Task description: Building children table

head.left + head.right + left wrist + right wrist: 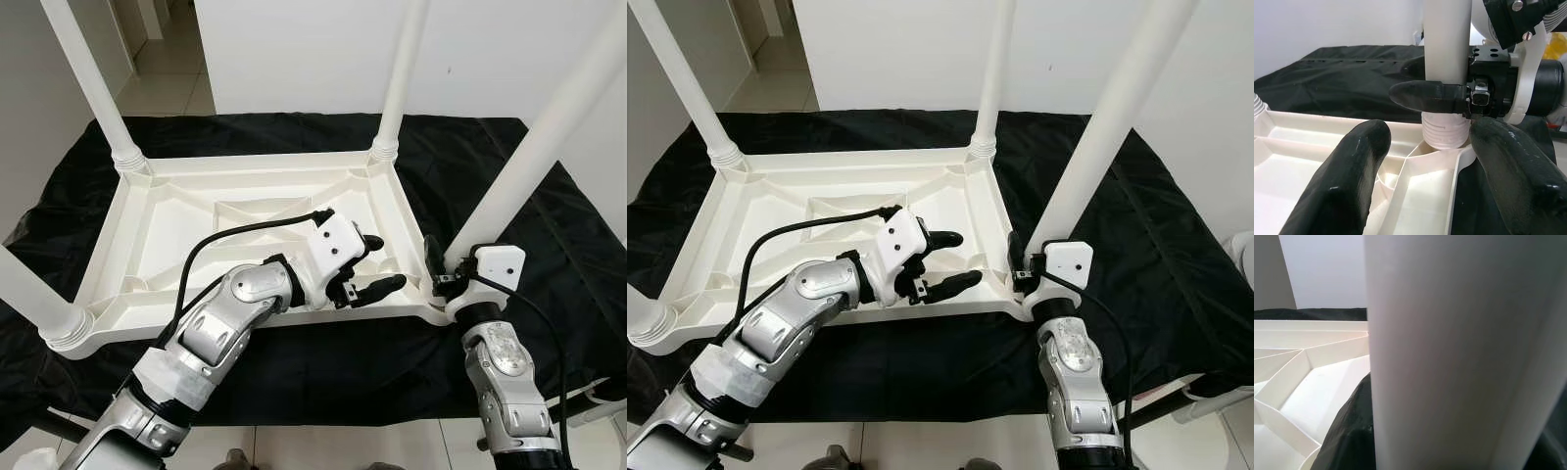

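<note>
Tabletop [245,225] upside down, four legs seated. Right pincer [438,279] clamped on near-right leg [534,147], likely last tightening. Left pincer [374,266] apart, idle.

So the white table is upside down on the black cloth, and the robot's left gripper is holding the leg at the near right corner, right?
Almost. The right gripper holds that leg, not the left. In the left eye view the left gripper hangs open over the upturned table, beside the leg. The table does lie upside down on the black cloth.
</note>
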Available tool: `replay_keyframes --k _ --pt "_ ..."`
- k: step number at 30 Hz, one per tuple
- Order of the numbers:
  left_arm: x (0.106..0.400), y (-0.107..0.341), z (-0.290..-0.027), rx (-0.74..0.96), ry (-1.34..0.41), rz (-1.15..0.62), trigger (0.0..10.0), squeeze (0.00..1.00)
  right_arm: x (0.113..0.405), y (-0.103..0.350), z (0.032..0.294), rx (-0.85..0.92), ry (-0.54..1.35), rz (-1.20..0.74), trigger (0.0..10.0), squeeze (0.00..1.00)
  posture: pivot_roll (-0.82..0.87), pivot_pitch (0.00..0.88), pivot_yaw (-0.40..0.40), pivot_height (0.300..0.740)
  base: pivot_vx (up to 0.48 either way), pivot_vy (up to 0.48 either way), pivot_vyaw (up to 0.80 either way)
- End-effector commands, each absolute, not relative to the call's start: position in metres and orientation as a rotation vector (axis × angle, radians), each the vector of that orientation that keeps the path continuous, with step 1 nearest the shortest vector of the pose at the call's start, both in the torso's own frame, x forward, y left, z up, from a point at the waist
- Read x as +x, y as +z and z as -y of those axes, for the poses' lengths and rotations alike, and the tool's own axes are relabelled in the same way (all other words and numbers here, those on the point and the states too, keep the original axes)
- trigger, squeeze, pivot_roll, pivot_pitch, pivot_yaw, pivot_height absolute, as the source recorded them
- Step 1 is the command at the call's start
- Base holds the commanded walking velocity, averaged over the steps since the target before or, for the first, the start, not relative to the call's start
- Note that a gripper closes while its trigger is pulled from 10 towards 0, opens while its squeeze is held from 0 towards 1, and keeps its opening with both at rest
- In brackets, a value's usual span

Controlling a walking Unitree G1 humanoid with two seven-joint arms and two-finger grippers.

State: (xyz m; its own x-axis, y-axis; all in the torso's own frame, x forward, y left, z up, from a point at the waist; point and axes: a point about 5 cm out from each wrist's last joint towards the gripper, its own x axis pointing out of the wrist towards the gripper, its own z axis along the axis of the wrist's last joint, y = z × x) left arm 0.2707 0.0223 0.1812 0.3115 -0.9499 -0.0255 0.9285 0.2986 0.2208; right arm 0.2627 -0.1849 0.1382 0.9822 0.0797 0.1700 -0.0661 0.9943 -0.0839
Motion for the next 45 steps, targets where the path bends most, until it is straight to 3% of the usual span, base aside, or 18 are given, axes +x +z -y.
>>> replay_keyframes --k 1,11,24,28,34,45 --pt "0.269 0.181 -0.022 0.215 -1.290 0.097 10.0 0.00 0.261 0.118 0.185 -0.116 0.091 0.065 10.0 0.00 -0.02 0.000 0.023 0.740 0.000 0.000 0.00" --pt "0.270 0.183 -0.022 0.208 -1.294 0.092 10.0 0.00 0.243 0.106 0.187 -0.224 0.206 0.039 10.0 0.00 -0.02 0.002 0.024 0.740 0.000 0.000 0.00" --pt "0.272 0.187 -0.023 0.211 -1.297 0.096 10.0 0.00 0.232 0.097 0.192 -0.168 0.194 0.013 10.0 0.00 -0.02 0.003 0.035 0.740 0.000 0.000 0.00" --pt "0.272 0.188 -0.021 0.210 -1.301 0.098 10.0 0.00 0.237 0.095 0.202 0.033 0.083 0.013 10.0 0.00 -0.03 0.003 0.042 0.740 0.000 0.000 0.00" --pt "0.272 0.189 -0.020 0.207 -1.301 0.101 10.0 0.00 0.242 0.094 0.195 0.096 0.093 0.010 10.0 0.00 -0.02 0.003 0.040 0.740 0.000 0.000 0.00" --pt "0.271 0.190 -0.021 0.209 -1.296 0.107 10.0 0.00 0.241 0.092 0.182 -0.213 0.241 0.028 10.0 0.00 -0.02 0.000 0.037 0.740 0.000 0.000 0.00"
